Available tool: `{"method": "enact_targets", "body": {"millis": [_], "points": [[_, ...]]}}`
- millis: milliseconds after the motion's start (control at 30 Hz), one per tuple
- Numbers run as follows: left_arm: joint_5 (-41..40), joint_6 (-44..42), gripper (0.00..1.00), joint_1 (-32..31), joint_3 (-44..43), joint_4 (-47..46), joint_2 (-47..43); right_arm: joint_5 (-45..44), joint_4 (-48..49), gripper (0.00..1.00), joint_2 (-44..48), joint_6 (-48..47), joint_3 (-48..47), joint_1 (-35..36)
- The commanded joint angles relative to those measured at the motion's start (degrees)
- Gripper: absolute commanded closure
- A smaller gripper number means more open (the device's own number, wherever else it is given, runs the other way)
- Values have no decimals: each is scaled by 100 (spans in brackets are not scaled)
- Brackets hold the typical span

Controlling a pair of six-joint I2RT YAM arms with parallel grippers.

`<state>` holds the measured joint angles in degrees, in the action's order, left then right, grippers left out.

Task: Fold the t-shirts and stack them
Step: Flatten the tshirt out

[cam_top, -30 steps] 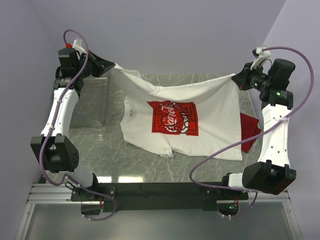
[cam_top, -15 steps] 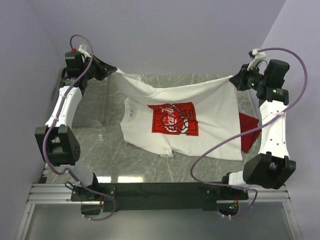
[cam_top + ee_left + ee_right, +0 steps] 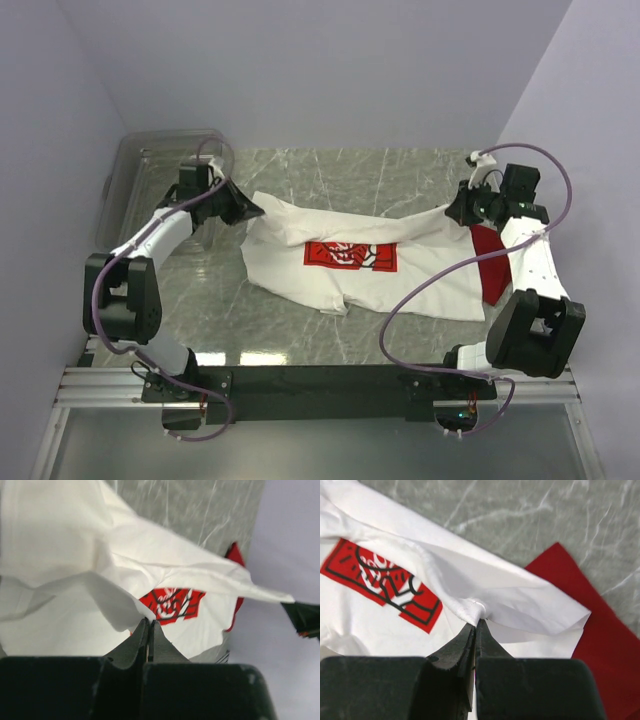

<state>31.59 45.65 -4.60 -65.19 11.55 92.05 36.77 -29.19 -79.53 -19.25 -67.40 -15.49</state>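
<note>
The white t-shirt [image 3: 350, 275] with a red square chest print [image 3: 350, 256] lies mid-table, its far edge lifted and folded toward the front over the print's top. My left gripper [image 3: 252, 210] is shut on the lifted edge's left corner; in the left wrist view the gripper [image 3: 148, 622] pinches white cloth [image 3: 100, 580]. My right gripper [image 3: 455, 213] is shut on the right corner, and the right wrist view shows the gripper [image 3: 476, 623] pinching a bunched hem [image 3: 472, 607]. The red t-shirt [image 3: 497, 262] lies partly under the white one at the right [image 3: 600, 630].
A clear plastic bin [image 3: 150, 170] stands at the far left, behind the left arm. Lilac walls close in on both sides and the back. Bare marble table [image 3: 350, 175] shows behind the shirts and along the front [image 3: 300, 330].
Both grippers have come down and toward the front, carrying the white shirt's far edge from stretched high at the back to low over the chest print. The bin is now less covered.
</note>
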Motion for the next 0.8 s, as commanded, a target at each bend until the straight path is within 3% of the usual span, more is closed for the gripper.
{"method": "enact_targets", "body": {"millis": [0, 200, 533, 767], "points": [[-65, -494, 99, -303, 443, 91, -381, -170, 264, 100, 297, -404, 357, -51], [-329, -768, 99, -533, 736, 497, -153, -118, 449, 100, 271, -387, 833, -51], [-760, -1260, 69, -647, -634, 1086, 752, -56, 467, 100, 95, -361, 825, -51], [-838, -1610, 53, -647, -1740, 1674, 1104, -4, 449, 100, -1, -334, 763, -51]]}}
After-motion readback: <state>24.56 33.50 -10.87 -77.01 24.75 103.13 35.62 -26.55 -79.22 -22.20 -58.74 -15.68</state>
